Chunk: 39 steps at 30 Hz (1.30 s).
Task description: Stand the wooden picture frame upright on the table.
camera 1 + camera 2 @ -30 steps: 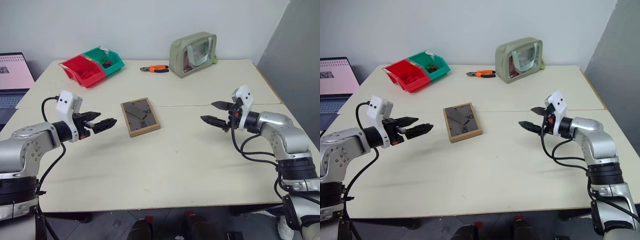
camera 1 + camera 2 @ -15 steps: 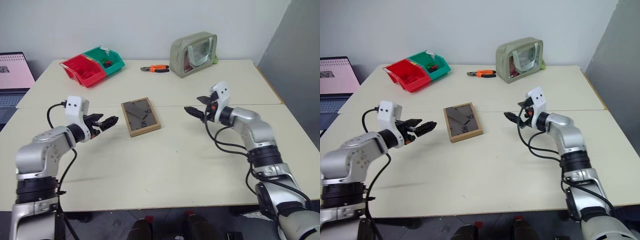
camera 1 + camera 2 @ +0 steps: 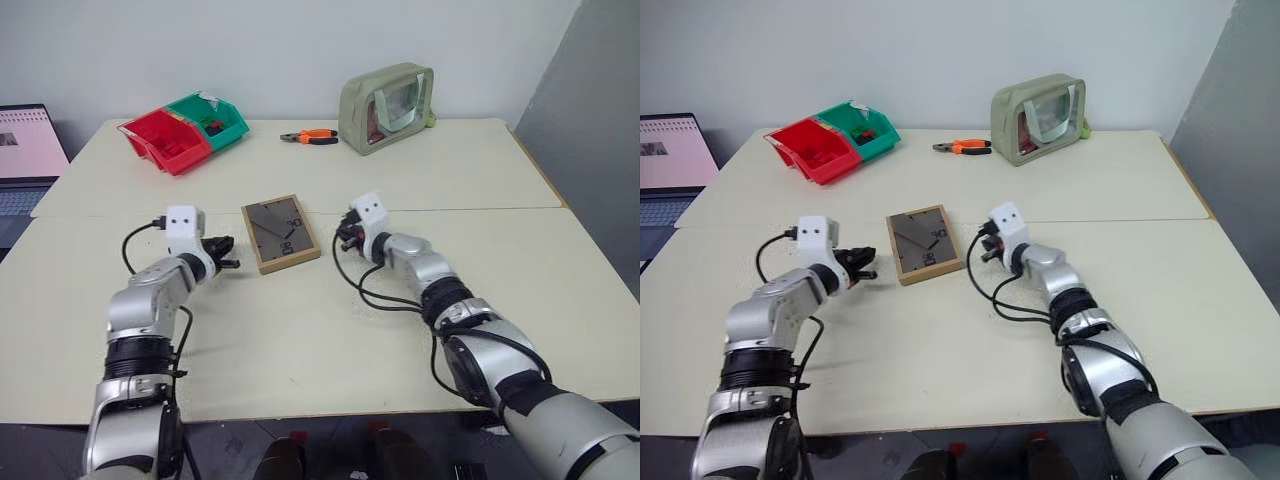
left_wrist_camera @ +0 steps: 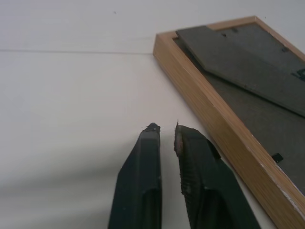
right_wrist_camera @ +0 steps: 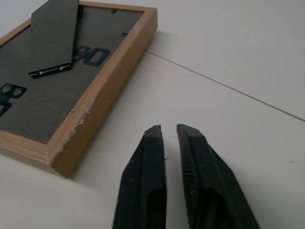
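Observation:
The wooden picture frame (image 3: pixel 281 233) lies flat on the cream table (image 3: pixel 330 320), face down, its dark back panel and stand showing. My left gripper (image 3: pixel 229 264) is shut and empty just off the frame's left edge, low over the table. My right gripper (image 3: pixel 345 240) is shut and empty close to the frame's right edge. In the left wrist view the frame (image 4: pixel 228 109) lies beside my shut fingers (image 4: pixel 143 167). In the right wrist view the frame's chipped corner (image 5: pixel 76 119) lies a short way from my shut fingers (image 5: pixel 195 167).
At the table's far side stand a red bin (image 3: pixel 166 143) and a green bin (image 3: pixel 213 120), orange-handled pliers (image 3: pixel 309 137) and an olive pouch (image 3: pixel 386 105). A laptop (image 3: pixel 25 150) sits off the far left. A seam crosses the table under the frame's far end.
Both arms have come in and down toward the frame, the right one sweeping far to the left. Both grippers have gone from open to shut.

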Each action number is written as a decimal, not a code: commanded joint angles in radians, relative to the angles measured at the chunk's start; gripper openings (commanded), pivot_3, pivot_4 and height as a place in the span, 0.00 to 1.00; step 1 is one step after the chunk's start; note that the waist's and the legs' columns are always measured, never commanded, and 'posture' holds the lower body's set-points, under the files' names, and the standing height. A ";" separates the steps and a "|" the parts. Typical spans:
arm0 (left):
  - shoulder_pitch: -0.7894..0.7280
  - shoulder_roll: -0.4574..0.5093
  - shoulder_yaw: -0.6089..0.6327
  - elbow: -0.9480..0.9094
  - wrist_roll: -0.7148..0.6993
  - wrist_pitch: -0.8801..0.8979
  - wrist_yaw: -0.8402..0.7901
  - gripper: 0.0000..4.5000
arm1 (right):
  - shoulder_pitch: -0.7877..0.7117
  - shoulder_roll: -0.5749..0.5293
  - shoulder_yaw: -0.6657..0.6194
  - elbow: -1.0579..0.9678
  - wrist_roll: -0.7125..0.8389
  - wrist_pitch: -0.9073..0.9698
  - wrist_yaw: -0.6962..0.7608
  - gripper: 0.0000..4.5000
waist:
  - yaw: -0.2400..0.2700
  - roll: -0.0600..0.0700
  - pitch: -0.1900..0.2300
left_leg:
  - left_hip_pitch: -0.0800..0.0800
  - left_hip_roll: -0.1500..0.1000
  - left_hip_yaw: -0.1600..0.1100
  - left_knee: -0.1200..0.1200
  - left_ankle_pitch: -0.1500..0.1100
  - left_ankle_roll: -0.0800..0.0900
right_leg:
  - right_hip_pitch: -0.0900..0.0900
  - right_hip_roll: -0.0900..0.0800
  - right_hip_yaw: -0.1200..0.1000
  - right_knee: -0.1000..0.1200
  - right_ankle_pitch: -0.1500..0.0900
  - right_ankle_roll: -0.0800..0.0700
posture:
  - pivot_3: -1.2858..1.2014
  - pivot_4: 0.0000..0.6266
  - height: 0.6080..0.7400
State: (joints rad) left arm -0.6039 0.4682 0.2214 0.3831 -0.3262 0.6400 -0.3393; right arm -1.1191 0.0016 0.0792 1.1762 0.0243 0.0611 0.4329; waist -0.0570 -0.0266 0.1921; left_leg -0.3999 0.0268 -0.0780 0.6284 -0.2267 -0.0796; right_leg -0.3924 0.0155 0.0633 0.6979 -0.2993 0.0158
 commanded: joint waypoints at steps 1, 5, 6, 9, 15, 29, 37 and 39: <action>-0.035 -0.017 -0.035 0.031 0.028 -0.014 -0.012 0.00 | -0.036 0.031 -0.005 0.034 -0.022 -0.036 -0.015 0.01 | 0.000 0.000 0.000 | 0.000 0.000 0.000 0.000 0.000 0.000 | 0.000 0.000 0.000 0.000 0.000 0.000 | 0.52 0.24 1.00; -0.041 -0.046 -0.085 0.040 0.039 0.010 -0.054 0.00 | -0.039 0.069 -0.008 0.041 -0.025 -0.035 0.016 0.01 | 0.003 0.000 0.000 | 0.000 0.000 -0.001 0.000 0.000 0.000 | 0.000 0.000 0.000 0.001 0.000 0.000 | 0.52 0.24 1.00; -0.040 -0.053 -0.098 0.033 0.041 0.017 -0.064 0.00 | -0.036 0.074 -0.006 0.039 -0.028 -0.034 0.026 0.01 | 0.004 0.000 0.000 | 0.000 0.000 -0.001 0.000 0.000 0.000 | 0.000 0.000 -0.001 0.001 0.000 0.000 | 0.52 0.24 1.00; -0.028 -0.066 -0.120 -0.009 0.040 0.048 -0.084 0.00 | -0.023 0.086 -0.004 0.022 -0.027 -0.029 0.058 0.01 | 0.006 0.000 0.000 | 0.000 0.000 -0.001 0.000 0.000 0.000 | 0.001 -0.001 -0.001 0.001 0.000 0.000 | 0.52 0.24 1.00; 0.040 -0.062 -0.176 -0.168 0.044 0.153 -0.116 0.00 | 0.027 0.089 0.022 -0.069 -0.028 0.003 0.141 0.01 | 0.002 0.000 0.000 | 0.001 0.000 -0.001 0.000 0.000 0.000 | 0.001 -0.001 -0.001 0.000 0.000 0.000 | 0.52 0.24 1.00; 0.214 -0.019 -0.300 -0.582 0.034 0.384 -0.148 0.00 | 0.475 -0.130 0.239 -0.996 -0.003 0.448 0.451 0.01 | 0.010 0.002 -0.003 | 0.001 -0.001 -0.003 0.001 0.000 0.000 | 0.003 -0.001 -0.001 0.000 0.000 0.001 | 0.52 0.24 1.00; 0.330 0.085 -0.308 -0.811 -0.032 0.526 -0.194 0.00 | 0.618 -0.313 0.260 -1.317 0.033 0.657 0.477 0.01 | 0.008 0.002 -0.003 | 0.002 -0.001 -0.002 0.001 0.000 0.000 | 0.004 0.000 0.000 -0.001 -0.001 0.002 | 0.52 0.24 1.00; 0.346 0.111 -0.293 -0.833 -0.044 0.542 -0.203 0.00 | 0.641 -0.372 0.251 -1.368 0.046 0.692 0.493 0.01 | 0.007 0.002 -0.003 | 0.002 -0.001 -0.002 0.001 0.000 0.000 | 0.004 0.000 0.000 -0.001 -0.002 0.003 | 0.52 0.24 1.00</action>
State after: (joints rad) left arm -0.2829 0.5554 -0.0616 -0.4238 -0.3439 1.1413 -0.5178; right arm -0.4897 -0.3314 0.3453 -0.1120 0.0445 0.7204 0.9065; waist -0.0503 -0.0247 0.1891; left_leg -0.3976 0.0256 -0.0799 0.6292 -0.2267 -0.0798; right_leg -0.3887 0.0157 0.0632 0.6971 -0.3018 0.0198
